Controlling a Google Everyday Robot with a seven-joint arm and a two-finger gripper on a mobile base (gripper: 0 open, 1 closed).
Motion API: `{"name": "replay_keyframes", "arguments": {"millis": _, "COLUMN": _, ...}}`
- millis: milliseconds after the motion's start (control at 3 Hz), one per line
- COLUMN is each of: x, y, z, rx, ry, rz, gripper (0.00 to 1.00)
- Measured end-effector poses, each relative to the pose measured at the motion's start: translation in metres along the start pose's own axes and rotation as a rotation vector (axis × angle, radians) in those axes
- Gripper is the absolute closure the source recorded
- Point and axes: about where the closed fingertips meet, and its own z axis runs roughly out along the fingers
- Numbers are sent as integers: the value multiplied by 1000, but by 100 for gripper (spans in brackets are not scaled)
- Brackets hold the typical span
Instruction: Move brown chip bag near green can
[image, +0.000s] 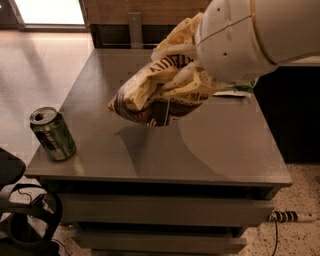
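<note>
The brown chip bag (155, 92), crinkly dark brown and cream-yellow, hangs in the air above the middle of the grey table (220, 145) and casts a shadow under it. My gripper is at the bag's upper right end, below the white arm shell (240, 40), and it is opening to let go of the bag. The green can (52, 134), with a silver opened top, stands upright at the table's front left corner, well to the left of and below the bag.
A sliver of a green and white bag (236, 90) shows on the table behind the arm at the right. A dark cabinet (295, 110) stands right of the table. Black gear and cables (22, 215) lie on the floor at the lower left.
</note>
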Motion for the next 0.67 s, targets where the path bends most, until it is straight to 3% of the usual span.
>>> {"name": "replay_keyframes", "arguments": {"millis": 333, "x": -11, "y": -4, "z": -4, "rx": 9, "ry": 0, "rz": -20, "gripper": 0}}
{"name": "replay_keyframes", "arguments": {"millis": 667, "x": -11, "y": -4, "z": -4, "rx": 9, "ry": 0, "rz": -20, "gripper": 0}}
